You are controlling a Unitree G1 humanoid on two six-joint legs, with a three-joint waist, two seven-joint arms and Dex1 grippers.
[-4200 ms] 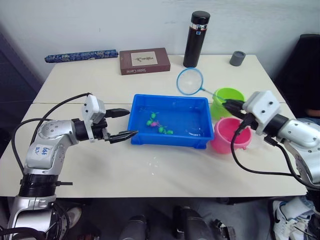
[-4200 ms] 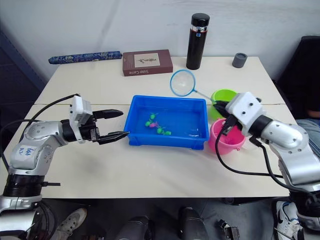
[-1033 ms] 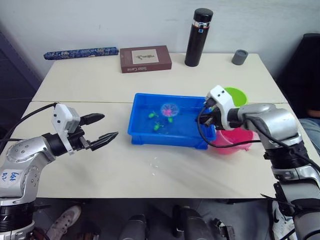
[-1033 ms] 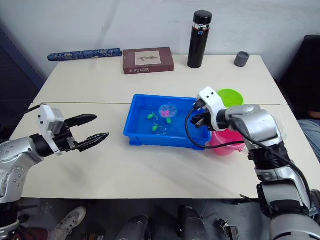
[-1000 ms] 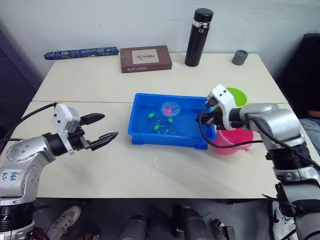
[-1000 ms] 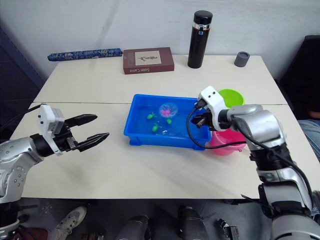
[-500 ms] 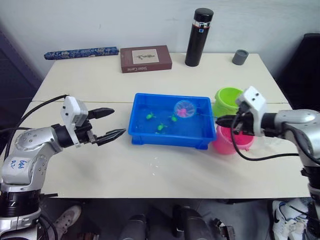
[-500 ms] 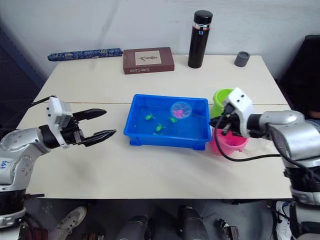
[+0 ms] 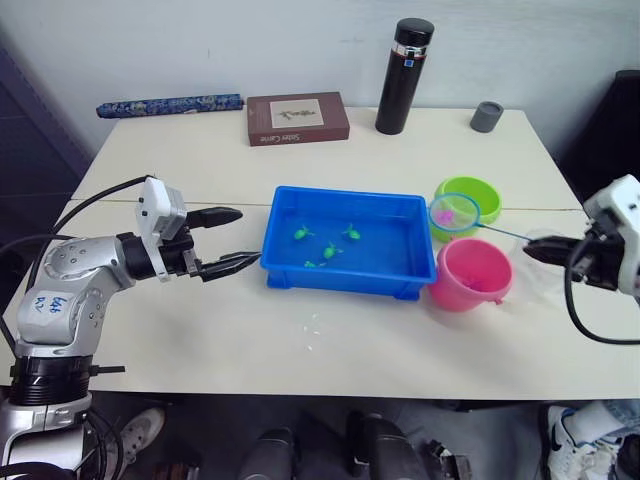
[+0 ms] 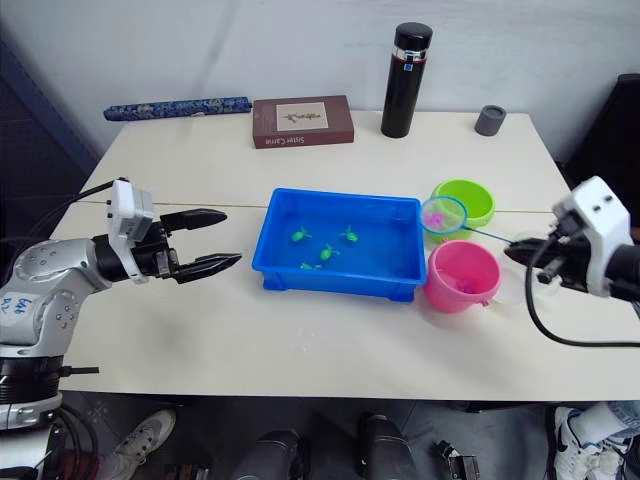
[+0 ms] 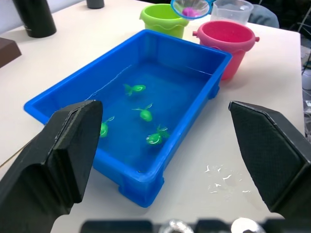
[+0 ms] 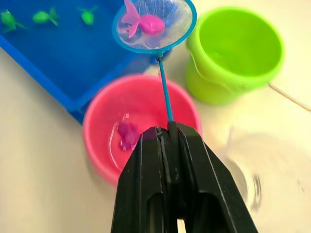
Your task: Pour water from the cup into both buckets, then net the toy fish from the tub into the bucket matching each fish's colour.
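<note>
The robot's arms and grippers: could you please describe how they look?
Both arms are silver-grey metal with rounded joint housings and loose black cables looping alongside. Each wrist carries a white boxy module. The left gripper has two black, tapering, pointed fingers; the right gripper has black, flat-sided fingers. A white sticker with blue handwritten marks sits on the left arm.

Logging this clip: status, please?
Right hand shut on net handle, pink fish inside, held over tub edge by the buckets. Left hand open, idle. Four green fish in tub. Nothing blocking.
</note>
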